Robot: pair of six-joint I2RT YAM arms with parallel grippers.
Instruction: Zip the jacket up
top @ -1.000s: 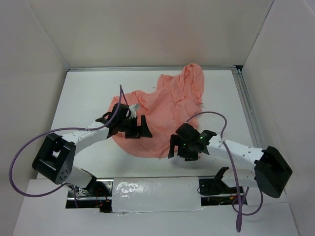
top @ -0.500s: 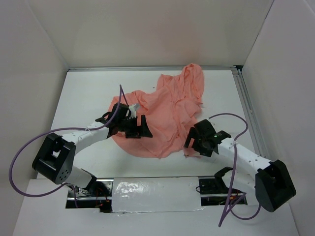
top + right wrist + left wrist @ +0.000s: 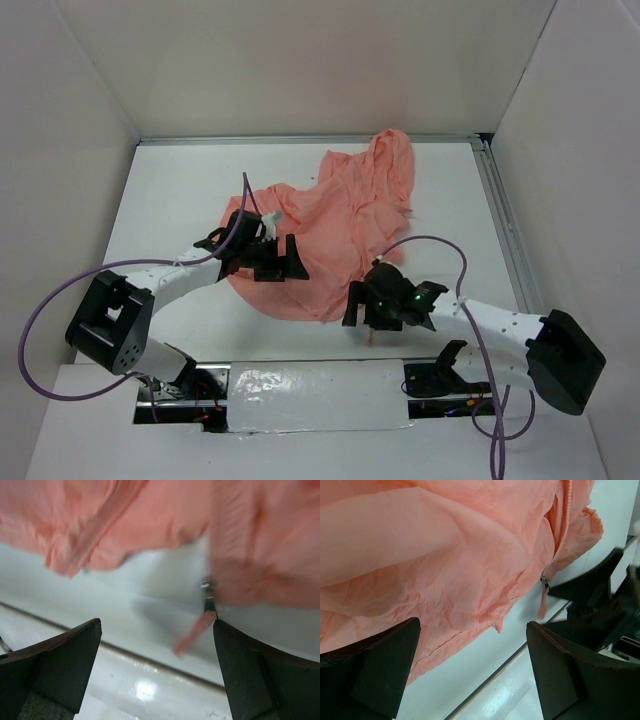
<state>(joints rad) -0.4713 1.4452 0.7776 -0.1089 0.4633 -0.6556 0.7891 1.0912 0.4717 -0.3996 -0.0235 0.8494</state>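
The salmon-pink jacket [image 3: 340, 225] lies crumpled across the middle of the table, its hood toward the back. My left gripper [image 3: 258, 256] hovers open over its near left part, and in the left wrist view the jacket [image 3: 435, 555] fills the upper frame above my fingers [image 3: 375, 670]. Its zipper pull [image 3: 543, 582] with a pink tab hangs at the hem. My right gripper [image 3: 378, 312] is open at the near right hem. In the right wrist view the zipper pull [image 3: 207, 591] and its pink tab [image 3: 192, 635] dangle just beside my right finger [image 3: 265, 675], with nothing between the jaws.
The white table [image 3: 180, 190] has walls on three sides and a metal rail [image 3: 505, 230] along its right edge. A taped strip [image 3: 310, 390] runs along the near edge between the arm bases. Purple cables [image 3: 40, 320] loop from both arms.
The right arm swung out to the right, then came back left and nearer, to the jacket's near hem; its jaws stayed fully open. The left arm stayed still.
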